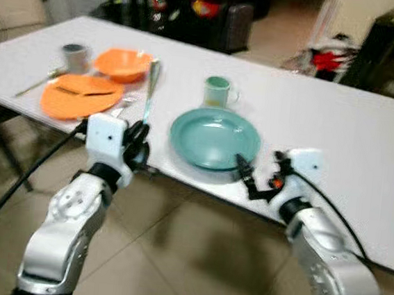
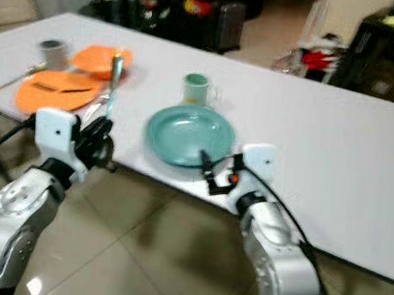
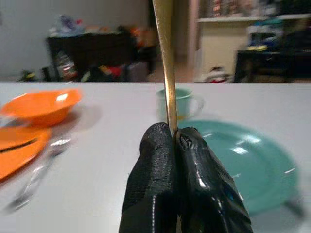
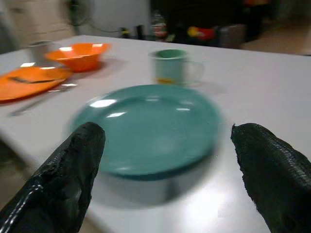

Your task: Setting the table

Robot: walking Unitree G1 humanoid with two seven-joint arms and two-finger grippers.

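Your left gripper point(image 1: 138, 145) is clamped tight on a slim metal utensil handle point(image 3: 164, 58) that stands upright above the white table's point(image 1: 338, 126) near edge, left of the round teal plate point(image 1: 214, 138). Your right gripper point(image 1: 262, 176) has its fingers spread wide at that plate's near right rim. A green mug point(image 1: 217, 91) sits just behind the plate; an orange plate point(image 1: 80, 96) and orange bowl point(image 1: 123, 64) lie further left

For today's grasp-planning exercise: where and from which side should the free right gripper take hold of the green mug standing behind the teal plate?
Probably the green mug is best gripped across its body from above or from the robot's side, fingers spanning the round wall. It stands upright, its handle pointing toward the robot's right, so avoid that side. The right gripper is open at the near rim of the teal plate and must reach over it.
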